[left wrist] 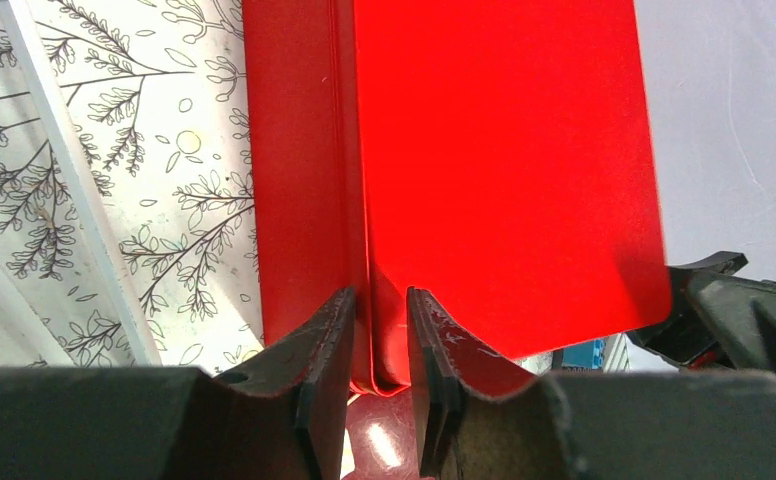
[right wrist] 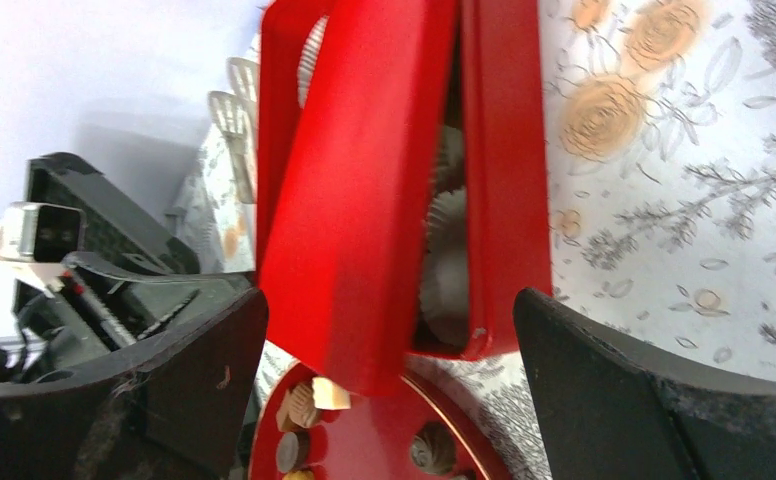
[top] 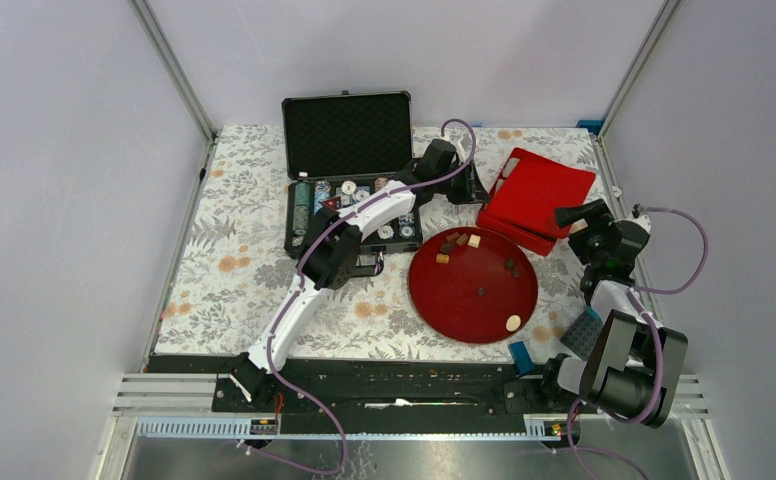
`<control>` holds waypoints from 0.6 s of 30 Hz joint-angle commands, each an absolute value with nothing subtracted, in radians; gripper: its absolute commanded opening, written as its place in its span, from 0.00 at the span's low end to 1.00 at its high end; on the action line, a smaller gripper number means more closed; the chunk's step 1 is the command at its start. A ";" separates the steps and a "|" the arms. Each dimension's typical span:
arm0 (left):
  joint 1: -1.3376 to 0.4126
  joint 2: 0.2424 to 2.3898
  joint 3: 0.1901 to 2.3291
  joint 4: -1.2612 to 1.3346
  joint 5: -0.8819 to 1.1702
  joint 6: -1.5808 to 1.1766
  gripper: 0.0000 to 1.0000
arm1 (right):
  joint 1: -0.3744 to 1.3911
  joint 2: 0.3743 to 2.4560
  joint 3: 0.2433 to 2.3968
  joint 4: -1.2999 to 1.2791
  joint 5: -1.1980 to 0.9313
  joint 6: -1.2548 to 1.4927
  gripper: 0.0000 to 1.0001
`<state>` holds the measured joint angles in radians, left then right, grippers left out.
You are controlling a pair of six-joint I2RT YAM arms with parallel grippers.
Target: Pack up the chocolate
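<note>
Found left claw (left wrist: 379, 300) slightly open at the corner of the red box (top: 514, 228), arm stretched over the poker case (top: 347, 135). Saw chocolate (top: 461, 240) scattered on the red plate (top: 464, 320), just beside both claws. Found right claw (right wrist: 389, 300) spread wide at the box's end, arm folded.

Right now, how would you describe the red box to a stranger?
On the floral table, find the round red plate. The red box lies just behind it, toward the far right. It alone is red and rectangular; the plate is round, the case black.
</note>
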<state>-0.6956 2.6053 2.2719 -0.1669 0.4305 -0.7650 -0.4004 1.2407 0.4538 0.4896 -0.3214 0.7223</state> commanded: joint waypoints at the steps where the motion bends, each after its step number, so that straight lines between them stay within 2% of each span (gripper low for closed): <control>1: -0.710 2.602 2.302 -0.130 0.450 -0.758 0.28 | -0.403 1.242 0.486 0.392 -0.269 0.662 1.00; 5: -0.710 2.602 2.300 -0.129 0.456 -0.759 0.30 | -0.403 1.228 0.489 0.368 -0.247 0.637 1.00; 9: -0.710 2.592 2.291 -0.126 0.455 -0.755 0.30 | -0.403 1.212 0.483 0.378 -0.250 0.633 0.90; 12: -0.711 2.586 2.287 -0.124 0.455 -0.753 0.31 | -0.403 1.216 0.473 0.414 -0.278 0.664 0.77; 18: -0.712 2.568 2.266 -0.125 0.450 -0.737 0.32 | -0.403 1.207 0.442 0.537 -0.338 0.755 0.74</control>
